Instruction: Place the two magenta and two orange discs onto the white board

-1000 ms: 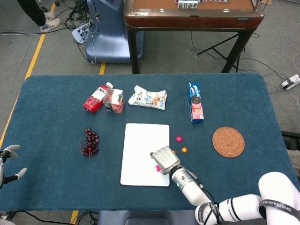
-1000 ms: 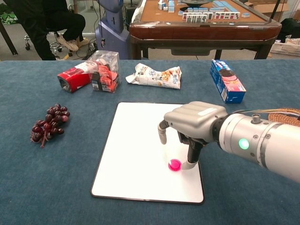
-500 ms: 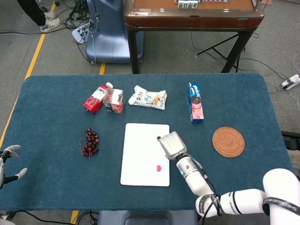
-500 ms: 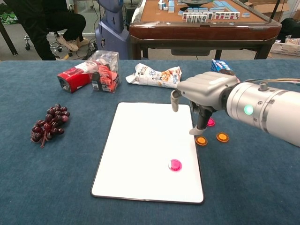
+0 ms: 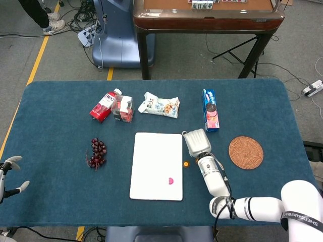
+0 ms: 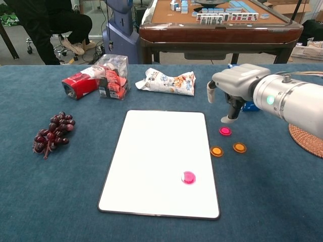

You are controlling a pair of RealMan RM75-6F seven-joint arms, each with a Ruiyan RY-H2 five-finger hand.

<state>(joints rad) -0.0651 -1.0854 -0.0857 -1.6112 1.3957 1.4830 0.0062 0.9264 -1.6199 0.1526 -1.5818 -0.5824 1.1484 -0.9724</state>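
- White board [image 6: 156, 156]: lies flat at the centre of the blue table [image 6: 60, 201]. One magenta disc [image 6: 188, 177] rests on it, toward its 4 o'clock corner; the head view shows this disc [image 5: 171, 180] near the board's right edge.
- Second magenta disc [image 6: 225, 131]: lies on the cloth, off the board at its 3 o'clock side, just below the right hand's fingertips. Only the chest view shows it; in the head view the hand covers that spot.
- Orange discs: the chest view shows two on the cloth, one [image 6: 216, 150] just beside the board's right edge and one [image 6: 239, 147] at 3 o'clock of it. The head view shows only one [image 5: 185, 164].
- Right hand [image 6: 233, 85]: hangs above the cloth beside the board, fingers pointing down and apart, holding nothing. The head view shows only its back [image 5: 196, 142].
- Left hand [image 5: 11, 174]: seen only in the head view, at the 9 o'clock frame edge, fingers spread and empty.
- Other items: grapes [image 6: 50, 133] at 9 o'clock of the board; red carton [image 6: 79, 83], snack bag [image 6: 166, 80] and blue cookie box [image 5: 210, 110] at 12 o'clock; woven coaster [image 5: 246, 152] at 3 o'clock.
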